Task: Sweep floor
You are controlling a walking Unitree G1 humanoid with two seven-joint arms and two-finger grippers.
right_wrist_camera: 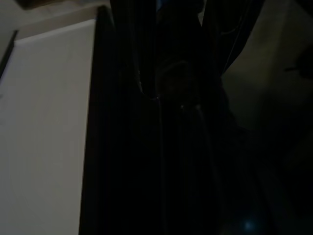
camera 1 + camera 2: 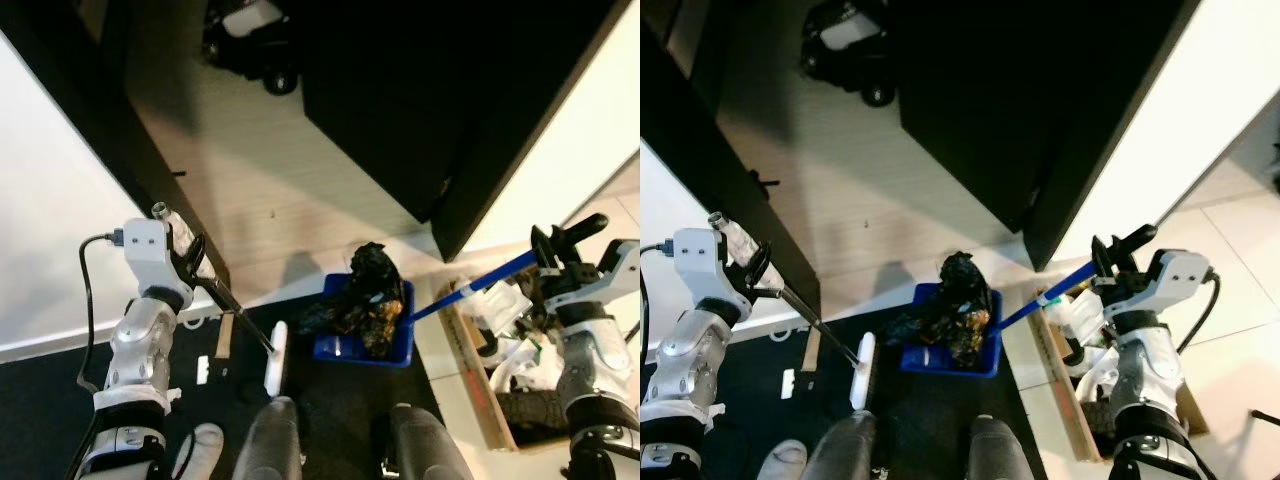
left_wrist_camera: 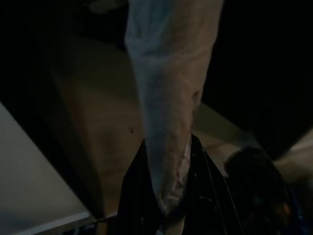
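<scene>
Pale wood-look floor (image 2: 300, 200) at centre, running toward 12 o'clock. Dark mat (image 2: 330, 400) underfoot at 6 o'clock. White panel (image 2: 50, 230) at 9 o'clock with a dark edge; dark open door at 1 o'clock; pale tiles at 3 o'clock. Small wheeled toy car (image 2: 250, 45) at 12 o'clock, cut off by the frame's top edge.

Left gripper (image 2: 190, 262) at 8 o'clock, jaws closed on the thin broom handle (image 2: 240, 315); white broom head (image 2: 275, 358) resting on the mat, just beside the dustpan. Right gripper (image 2: 560, 255) at 3 o'clock, jaws closed on the blue dustpan handle (image 2: 480, 285). Blue dustpan (image 2: 350, 345) at centre, on the mat's edge, loaded with dark crumpled litter (image 2: 365, 290).

Open box (image 2: 500, 370) at 4 o'clock, contents unclear. Right wrist view nearly black except for a pale panel on its left side. Left wrist view dim and blurred.
</scene>
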